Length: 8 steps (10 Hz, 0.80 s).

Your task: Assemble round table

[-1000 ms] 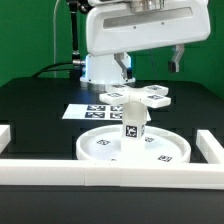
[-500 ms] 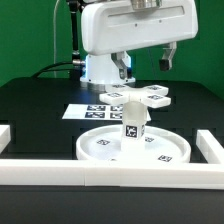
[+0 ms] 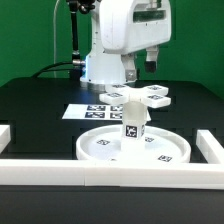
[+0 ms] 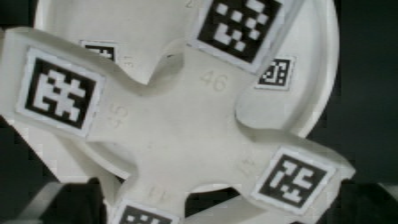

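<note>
Exterior view: leg [image 3: 134, 124] stands upright in rimmed disc [image 3: 100, 153].

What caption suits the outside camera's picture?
White leg stands upright on the round disc, with the cross-shaped foot on top.

My own fingers are in sight in the exterior view. The wrist view crops the cross-shaped foot [image 4: 169, 120] and round disc [image 4: 294, 60] at its edges. In the exterior view my arm's housing [image 3: 125, 30] runs off the top.
</note>
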### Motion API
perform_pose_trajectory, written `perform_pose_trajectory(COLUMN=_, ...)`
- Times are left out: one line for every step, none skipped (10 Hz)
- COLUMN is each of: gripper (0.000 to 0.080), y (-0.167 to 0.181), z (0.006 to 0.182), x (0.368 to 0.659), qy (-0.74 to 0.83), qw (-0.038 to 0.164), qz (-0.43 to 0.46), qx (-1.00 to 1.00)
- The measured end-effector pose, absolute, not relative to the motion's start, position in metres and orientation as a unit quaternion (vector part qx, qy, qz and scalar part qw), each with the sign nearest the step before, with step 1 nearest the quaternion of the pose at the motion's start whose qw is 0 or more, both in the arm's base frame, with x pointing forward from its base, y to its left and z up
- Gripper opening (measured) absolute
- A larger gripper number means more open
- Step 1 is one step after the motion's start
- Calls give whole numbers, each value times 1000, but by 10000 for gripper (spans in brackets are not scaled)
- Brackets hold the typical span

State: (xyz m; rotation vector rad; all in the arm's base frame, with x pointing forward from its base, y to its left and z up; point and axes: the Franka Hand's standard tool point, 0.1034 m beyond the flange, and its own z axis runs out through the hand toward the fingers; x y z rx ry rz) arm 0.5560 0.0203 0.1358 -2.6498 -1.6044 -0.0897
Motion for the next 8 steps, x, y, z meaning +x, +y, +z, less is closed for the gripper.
perform_pose_trajectory(gripper=649, y=18, z=136, x=556, qy=-546, qw=19, qz=-28, qx=-837)
perform_pose_trajectory(gripper=649, y=17, z=134, x=556, qy=-572, qw=14, qz=-26, qx=-820)
perform_pose_trajectory(gripper=649, y=17, z=130, x=556, qy=-606, qw=8, qz=-23, qx=-795)
perform_pose_trajectory(gripper=649, y=17, z=125, x=558, qy=-631, qw=2, qz=-15, qx=-776)
perform_pose_trajectory(gripper=649, y=17, z=122, x=560, qy=-640, qw=-1, qz=-11, qx=-768)
perform_pose_trajectory(gripper=649, y=17, z=120, x=561, qy=-639, qw=-1, qz=-9, qx=-769)
perform_pose_trajectory(gripper=649, y=16, z=114, x=560, qy=-638, qw=0, qz=-6, qx=-770)
perform_pose_trajectory(gripper=649, y=15, z=110, x=560, qy=-639, qw=1, qz=-2, qx=-769)
